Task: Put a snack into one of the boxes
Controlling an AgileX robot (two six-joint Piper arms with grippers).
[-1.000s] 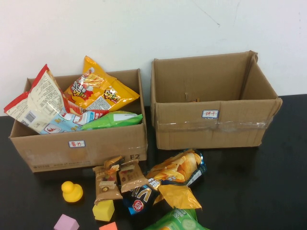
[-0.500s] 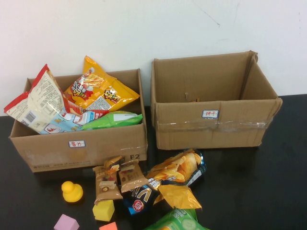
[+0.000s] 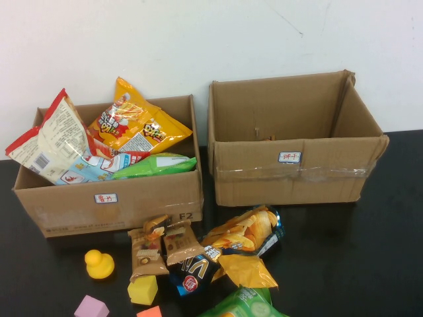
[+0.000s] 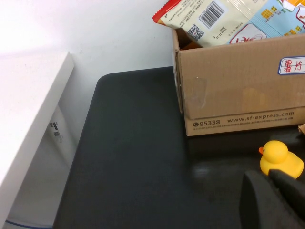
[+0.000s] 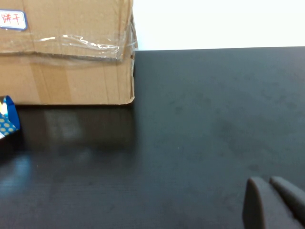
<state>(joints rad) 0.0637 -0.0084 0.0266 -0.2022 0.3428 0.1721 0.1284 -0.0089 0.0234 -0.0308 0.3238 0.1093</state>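
Two cardboard boxes stand at the back of the black table. The left box holds several snack bags; the right box looks empty. Loose snacks lie in front of them: two brown bars, a yellow chip bag, a dark packet and a green bag. Neither arm shows in the high view. My left gripper is shut and empty, well above the table near the yellow duck. My right gripper is shut and empty over bare table, to the right of the right box.
A yellow duck, a yellow cube, a purple block and an orange block lie at the front left. A white wall stands behind the boxes. A white shelf stands beside the table's left edge.
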